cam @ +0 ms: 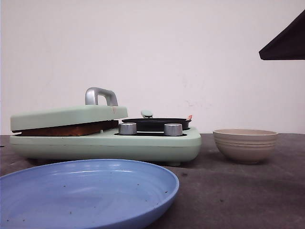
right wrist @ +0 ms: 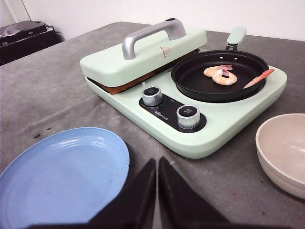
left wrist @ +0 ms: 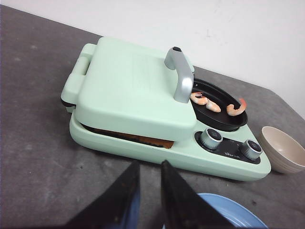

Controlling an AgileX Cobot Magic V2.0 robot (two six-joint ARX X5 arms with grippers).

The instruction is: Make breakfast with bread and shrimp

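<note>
Left hand (left wrist: 148,191) slightly parted, right hand (right wrist: 157,191) seemingly pressed together; both hold nothing.

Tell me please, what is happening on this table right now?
A breakfast is being cooked, and neither arm is holding anything. The green cooker has its lid down over the bread, whose brown edge shows in the gap. The shrimp lie in the black pan beside it. The blue plate and the beige bowl wait empty. The left gripper is slightly open, the right gripper nearly shut, both hanging above the table in front of the cooker.
</note>
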